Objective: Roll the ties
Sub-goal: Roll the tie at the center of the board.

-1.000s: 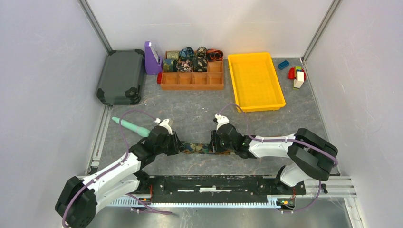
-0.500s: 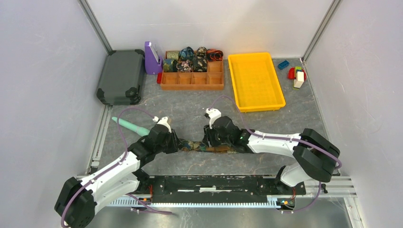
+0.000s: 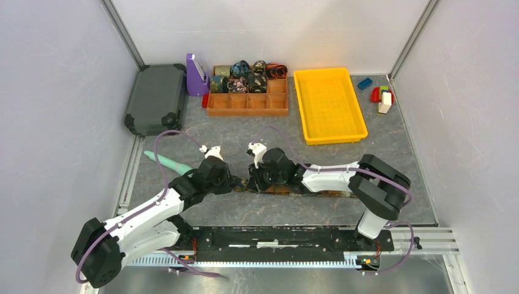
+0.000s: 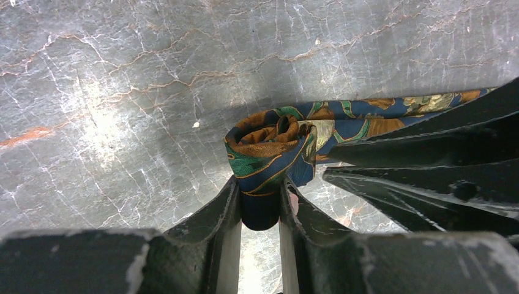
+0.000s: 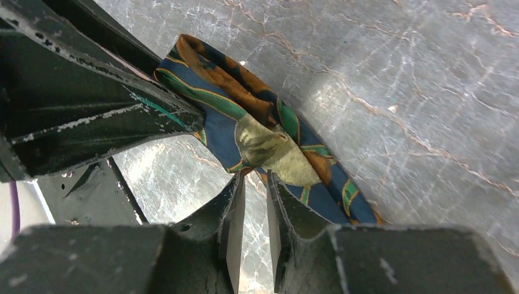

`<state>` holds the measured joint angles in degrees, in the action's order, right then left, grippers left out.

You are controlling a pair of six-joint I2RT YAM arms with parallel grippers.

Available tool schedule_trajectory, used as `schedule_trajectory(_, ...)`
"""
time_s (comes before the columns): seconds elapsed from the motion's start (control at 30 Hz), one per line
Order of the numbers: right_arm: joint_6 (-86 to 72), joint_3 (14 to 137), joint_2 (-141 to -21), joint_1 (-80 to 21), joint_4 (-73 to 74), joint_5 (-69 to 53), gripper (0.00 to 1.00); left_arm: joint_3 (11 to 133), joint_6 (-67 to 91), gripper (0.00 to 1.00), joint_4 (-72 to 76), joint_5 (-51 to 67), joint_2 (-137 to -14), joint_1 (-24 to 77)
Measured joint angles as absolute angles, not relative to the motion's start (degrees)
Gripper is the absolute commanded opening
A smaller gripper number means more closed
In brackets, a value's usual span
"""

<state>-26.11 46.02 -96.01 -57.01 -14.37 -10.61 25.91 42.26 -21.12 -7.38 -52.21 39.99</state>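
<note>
One tie [image 3: 318, 192], blue with orange, green and olive print, lies as a flat strip on the table under my right forearm. Its left end is wound into a small coil [image 4: 269, 144]. My left gripper [image 4: 260, 205] is shut on that coil, which stands on edge between the fingers. Right beside it, my right gripper [image 5: 255, 184] has its jaws nearly together, the strip's [image 5: 269, 147] edge just beyond the tips. In the top view the left gripper [image 3: 227, 181] and right gripper [image 3: 254, 182] sit close together. Several rolled ties [image 3: 242, 76] fill the back row of the organiser.
A brown compartment organiser [image 3: 248, 104] stands at the back, with a purple holder [image 3: 196, 75] and a dark case [image 3: 156, 98] to its left. A yellow tray [image 3: 329, 104] sits to its right, toy blocks [image 3: 382, 97] beyond. A teal stick [image 3: 166, 162] lies left of my left gripper.
Only the right gripper has shifted left. The right gripper slid along the tie toward the left one, leaving more flat strip behind it, and its jaws have narrowed.
</note>
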Motion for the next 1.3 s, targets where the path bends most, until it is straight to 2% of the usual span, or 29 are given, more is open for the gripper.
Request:
schedule_trajectory(0.4,-26.28,51.51,-103.59,-57.28,-16.45,-13.41,0.23,30.37,42.28,0.24,-25.96,-13.87,-55.70,43.83)
schedule_trajectory(0.73,-26.20,49.39,-100.92,-55.92,-16.19,-12.82,0.23,34.17,42.28,0.23,-29.21,-19.77,-59.88,47.51)
schedule_trajectory(0.93,-25.32,44.01,-94.00,-52.84,-15.20,-7.31,0.23,35.70,42.30,0.22,-30.37,-22.37,-62.04,48.88)
schedule_trajectory(1.3,-25.71,41.45,-93.49,-51.53,-7.81,6.42,0.21,37.12,42.30,0.22,-31.22,-25.26,-63.94,50.04)
